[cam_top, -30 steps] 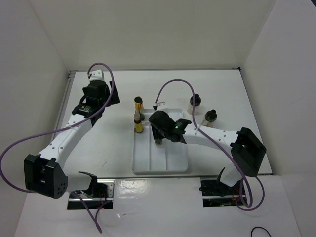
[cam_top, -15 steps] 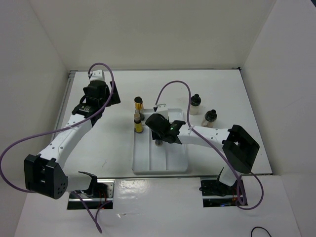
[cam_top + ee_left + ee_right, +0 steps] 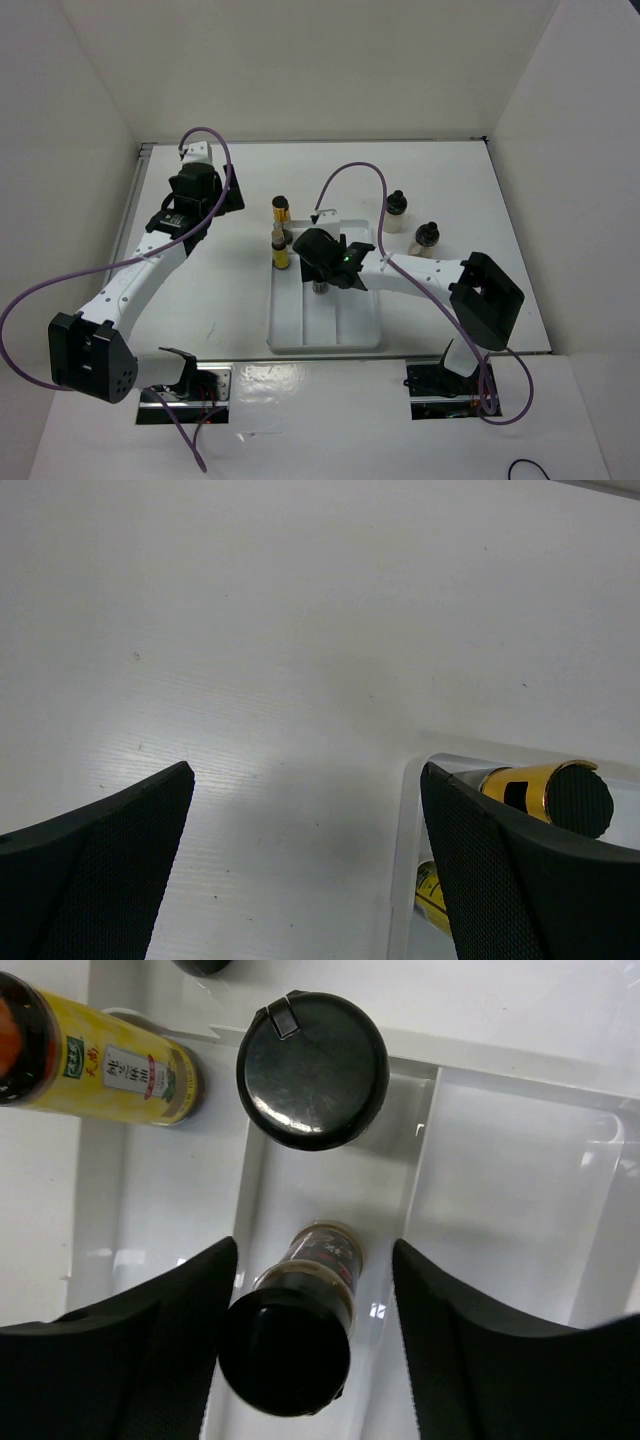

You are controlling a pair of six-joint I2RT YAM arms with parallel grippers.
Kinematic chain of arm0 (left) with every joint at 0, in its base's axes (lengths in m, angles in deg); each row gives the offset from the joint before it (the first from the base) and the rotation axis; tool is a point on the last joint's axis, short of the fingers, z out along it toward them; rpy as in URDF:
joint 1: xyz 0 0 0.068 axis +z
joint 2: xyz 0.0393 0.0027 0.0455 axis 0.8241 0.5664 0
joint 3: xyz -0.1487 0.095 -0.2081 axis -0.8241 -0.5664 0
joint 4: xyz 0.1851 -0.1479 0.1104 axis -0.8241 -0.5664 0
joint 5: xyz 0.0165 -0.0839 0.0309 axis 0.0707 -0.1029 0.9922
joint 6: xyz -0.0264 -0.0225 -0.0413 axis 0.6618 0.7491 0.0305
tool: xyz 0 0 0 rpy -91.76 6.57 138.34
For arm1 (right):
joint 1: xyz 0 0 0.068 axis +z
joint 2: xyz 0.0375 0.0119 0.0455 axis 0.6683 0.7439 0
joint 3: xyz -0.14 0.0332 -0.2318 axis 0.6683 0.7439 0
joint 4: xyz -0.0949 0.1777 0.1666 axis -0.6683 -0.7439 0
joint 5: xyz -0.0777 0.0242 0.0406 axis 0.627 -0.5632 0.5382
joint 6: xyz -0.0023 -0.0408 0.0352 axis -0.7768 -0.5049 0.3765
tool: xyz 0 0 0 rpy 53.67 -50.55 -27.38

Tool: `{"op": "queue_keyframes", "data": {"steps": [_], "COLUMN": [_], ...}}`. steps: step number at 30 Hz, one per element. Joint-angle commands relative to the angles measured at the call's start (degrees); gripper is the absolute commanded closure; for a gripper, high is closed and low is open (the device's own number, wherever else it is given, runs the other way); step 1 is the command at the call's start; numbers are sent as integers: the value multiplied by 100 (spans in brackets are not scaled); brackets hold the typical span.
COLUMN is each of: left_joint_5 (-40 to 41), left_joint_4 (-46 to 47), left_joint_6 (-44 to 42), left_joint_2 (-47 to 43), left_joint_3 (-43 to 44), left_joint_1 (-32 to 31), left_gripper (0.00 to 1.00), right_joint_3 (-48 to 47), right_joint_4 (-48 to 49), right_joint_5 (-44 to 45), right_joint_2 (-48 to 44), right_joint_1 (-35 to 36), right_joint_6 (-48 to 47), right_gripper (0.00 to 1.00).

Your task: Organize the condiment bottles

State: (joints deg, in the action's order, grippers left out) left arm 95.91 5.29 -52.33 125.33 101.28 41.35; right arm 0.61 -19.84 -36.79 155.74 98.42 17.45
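My right gripper (image 3: 320, 272) hangs open over the white divided tray (image 3: 350, 325). In the right wrist view its fingers (image 3: 150, 1340) stand either side of a tiny dark jar (image 3: 300, 1345) with a black cap, upright in the middle compartment. A second black-capped jar (image 3: 312, 1070) stands just beyond it. Two slim yellow bottles, one black-capped (image 3: 281, 212) and one tan-capped (image 3: 279, 250), stand in the tray's left lane. Two pale black-capped bottles (image 3: 396, 210) (image 3: 427, 238) stand on the table right of the tray. My left gripper (image 3: 215, 195) is open and empty above the table left of the tray.
The left wrist view shows bare table, the tray's corner (image 3: 405, 780) and the black-capped yellow bottle (image 3: 560, 795). White walls enclose the table on the left, back and right. The right arm's elbow (image 3: 487, 300) hangs over the table right of the tray.
My right gripper has shifted a little to the left over the tray and its elbow has swung inward. The left arm has not moved.
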Motion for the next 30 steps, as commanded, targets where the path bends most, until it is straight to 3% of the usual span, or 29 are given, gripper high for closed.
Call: {"op": "queue_keyframes", "data": {"steps": [1,2,3,8,15,18,23,26,30], "left_joint_5": [-72,-72,-72,-125,-177,-440,-810,-986,-1118], "left_joint_4": [231,231,231,231,231,231,169,169,169], "left_joint_6": [-41,-41,-41,-41,-94,-94,-94,37,38], "left_joint_2": [-107,-107,-107,-107,-160,-160,-160,-160,-160], "left_joint_3": [-83,-83,-83,-136,-136,-66,-127,-250,-311], "left_joint_1": [27,27,27,27,27,27,27,149,202], "left_gripper": [0,0,0,0,0,0,0,0,0], "right_joint_3": [-287,-287,-287,-427,-955,-1025,-481,-428,-621], "right_joint_4": [-137,-138,-138,-454,-947,-746,-78,257,652], "right_joint_5": [-22,-22,-22,-22,215,338,540,366,365], "right_joint_2": [-90,-142,-142,-387,-1774,-2163,-2489,-2147,-1585], "right_joint_1": [55,55,55,55,55,-295,-1726,-2674,-3109], "right_joint_6": [98,151,151,265,64,-243,-832,-1210,-1545], "right_gripper": [29,25,15,11,4,3,3,3,3]}}
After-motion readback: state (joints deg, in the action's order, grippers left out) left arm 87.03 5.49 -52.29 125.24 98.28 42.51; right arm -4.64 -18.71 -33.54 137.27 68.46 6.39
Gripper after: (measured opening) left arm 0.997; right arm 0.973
